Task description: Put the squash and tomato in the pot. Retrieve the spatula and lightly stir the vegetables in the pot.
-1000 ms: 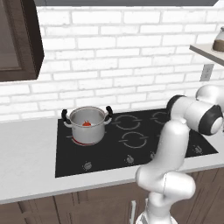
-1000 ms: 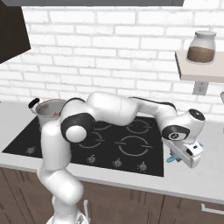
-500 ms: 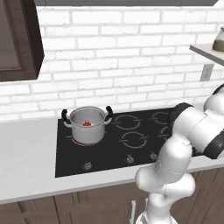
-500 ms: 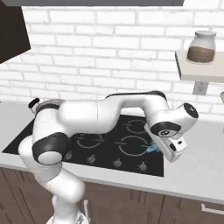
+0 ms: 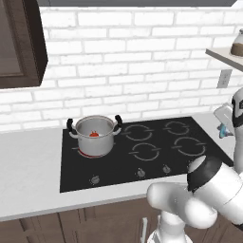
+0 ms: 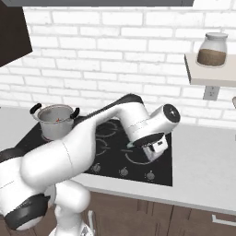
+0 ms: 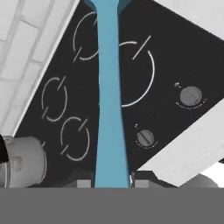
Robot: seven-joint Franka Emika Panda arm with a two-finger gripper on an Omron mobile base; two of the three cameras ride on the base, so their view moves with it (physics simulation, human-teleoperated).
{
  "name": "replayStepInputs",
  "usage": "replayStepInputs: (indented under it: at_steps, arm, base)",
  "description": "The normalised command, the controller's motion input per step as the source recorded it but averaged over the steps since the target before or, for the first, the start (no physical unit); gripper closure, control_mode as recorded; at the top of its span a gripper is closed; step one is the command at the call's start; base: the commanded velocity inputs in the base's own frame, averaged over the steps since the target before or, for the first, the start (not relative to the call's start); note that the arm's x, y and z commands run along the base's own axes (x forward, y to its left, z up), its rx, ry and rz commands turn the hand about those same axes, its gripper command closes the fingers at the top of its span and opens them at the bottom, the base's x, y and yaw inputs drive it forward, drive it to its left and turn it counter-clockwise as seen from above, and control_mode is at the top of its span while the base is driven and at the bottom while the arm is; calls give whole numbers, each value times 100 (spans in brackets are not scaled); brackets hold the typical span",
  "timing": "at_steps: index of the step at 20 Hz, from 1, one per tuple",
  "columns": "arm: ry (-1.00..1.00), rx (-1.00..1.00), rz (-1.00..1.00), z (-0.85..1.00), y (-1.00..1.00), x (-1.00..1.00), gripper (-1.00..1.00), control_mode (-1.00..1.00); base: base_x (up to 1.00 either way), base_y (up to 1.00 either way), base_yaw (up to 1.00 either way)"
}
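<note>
Left base view: the pot (image 5: 95, 136) stands on the black cooktop's (image 5: 142, 147) rear left burner, the tomato (image 5: 94, 134) inside; the squash cannot be made out. The hand (image 5: 224, 124) is at the right edge, partly cut off.

Right base view: the hand (image 6: 148, 148) hangs above the cooktop's right side, a sliver of teal beside it.

Hand view: the hand (image 7: 109, 183) is clamped on the spatula (image 7: 108, 96) (its far end cut off), above cooktop and pale worktop (image 7: 188, 144).

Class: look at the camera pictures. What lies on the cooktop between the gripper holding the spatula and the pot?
In the right base view, between the gripper with the spatula and the pot lie only bare cooktop burner rings.
</note>
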Motion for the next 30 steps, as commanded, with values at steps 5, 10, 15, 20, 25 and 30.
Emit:
replayStepInputs:
  at_steps: [5,10,15,20,25,30]
  arm:
    - [-2,22,-13,67,93,0,100,-100]
    - [0,40,-13,69,85,0,100,-100]
    - [0,45,-12,74,73,0,100,-100]
    - [2,42,-6,79,20,-1,100,-100]
    - [37,42,-2,48,2,12,100,-100]
    - [43,29,-3,9,0,12,100,-100]
  base:
    - [0,0,0]
    - [0,0,0]
    - [0,0,0]
    - [0,0,0]
    - [0,0,0]
    - [0,0,0]
